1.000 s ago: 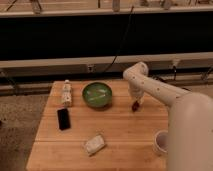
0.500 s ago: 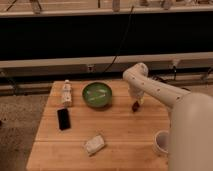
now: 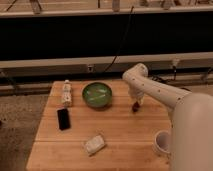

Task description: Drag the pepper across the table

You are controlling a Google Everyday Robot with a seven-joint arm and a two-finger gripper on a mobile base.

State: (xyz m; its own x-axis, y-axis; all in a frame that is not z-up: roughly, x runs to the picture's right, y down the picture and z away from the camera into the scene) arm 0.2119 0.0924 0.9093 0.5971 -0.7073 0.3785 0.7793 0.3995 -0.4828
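Note:
The light wooden table [image 3: 120, 132] fills the lower middle of the camera view. My white arm reaches in from the right, and the gripper [image 3: 135, 104] points down at the table's right part, right of the green bowl [image 3: 97, 94]. A small dark red-brown pepper [image 3: 135, 106] shows at the gripper's tip, on or just above the tabletop. The arm hides how the gripper meets the pepper.
A black phone [image 3: 63, 119] lies at the left. A small white bottle [image 3: 66, 93] lies near the back left corner. A pale crumpled packet [image 3: 94, 144] lies near the front. A white cup [image 3: 162, 143] stands at the front right, beside my arm.

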